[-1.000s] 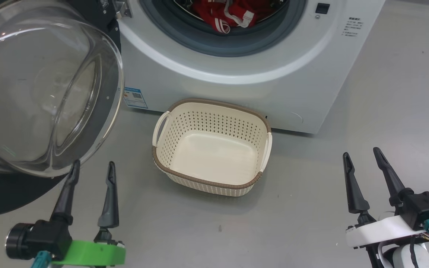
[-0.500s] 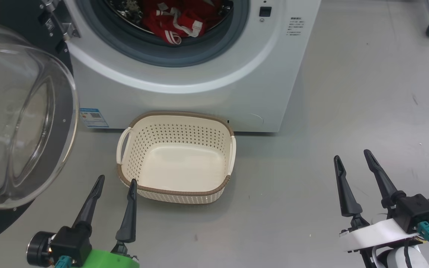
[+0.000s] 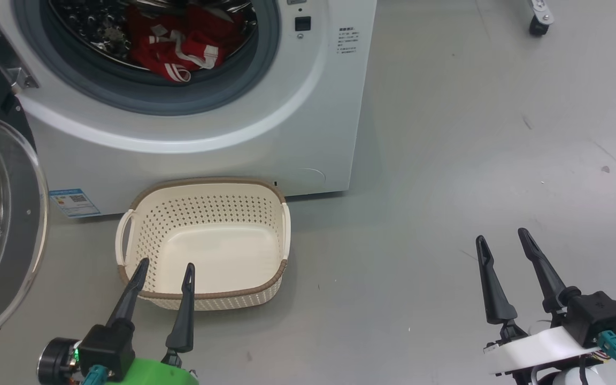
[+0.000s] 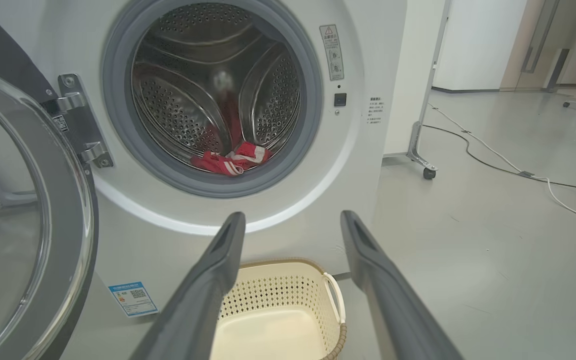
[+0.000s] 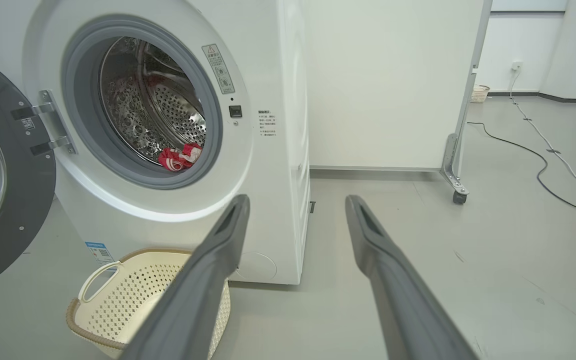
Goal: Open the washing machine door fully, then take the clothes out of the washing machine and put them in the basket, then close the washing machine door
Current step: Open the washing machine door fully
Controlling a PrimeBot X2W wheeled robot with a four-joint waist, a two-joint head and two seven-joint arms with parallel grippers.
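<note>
Reaching into the washing machine (image 3: 297, 133) for the clothes (image 3: 174, 48) looks like the next step. Head view: the left gripper (image 3: 168, 263), its tips showing against the near rim of the basket (image 3: 206, 182) in front of the machine, could knock it aside on rising. Its jaws stand wide and empty, like those of the right gripper (image 3: 501, 235), well off the machine's latch side. Left wrist view: the washing machine door (image 4: 75, 225) hangs open on the hinge side, close enough to clip; fingers (image 4: 208, 280) spread, touching nothing. Right wrist view: the clothes lie low behind the machine's gasket (image 5: 213, 130), where fabric may snag; fingers parted, empty.
</note>
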